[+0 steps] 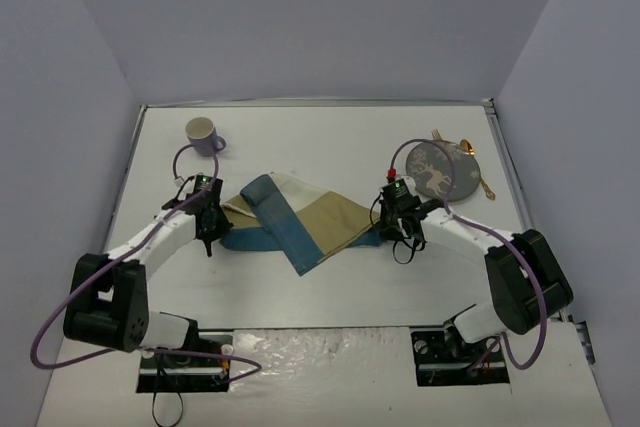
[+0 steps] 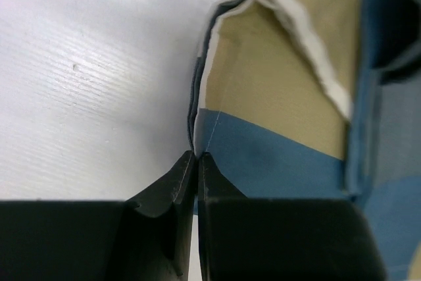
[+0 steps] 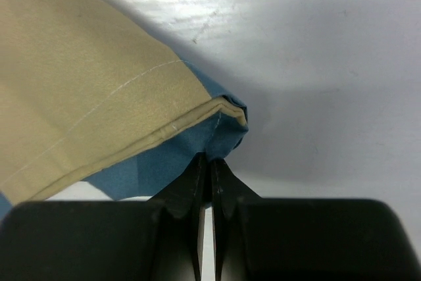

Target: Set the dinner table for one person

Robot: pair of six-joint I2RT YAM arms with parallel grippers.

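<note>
A blue-and-tan checked placemat (image 1: 295,217) lies crumpled and folded in the middle of the white dinner table (image 1: 330,287). My left gripper (image 1: 208,232) is shut on the placemat's left edge; in the left wrist view the fingers pinch the blue hem (image 2: 197,157). My right gripper (image 1: 392,225) is shut on the placemat's right corner; in the right wrist view the blue corner (image 3: 227,133) sits between the fingertips (image 3: 212,161). A grey plate with a reindeer design (image 1: 437,169) lies at the back right with a gold utensil (image 1: 480,179) beside it. A lilac mug (image 1: 204,135) stands at the back left.
Pale lilac walls (image 1: 60,147) enclose the table on three sides. The arm bases (image 1: 180,347) sit at the near edge. Purple cables (image 1: 60,317) loop beside both arms.
</note>
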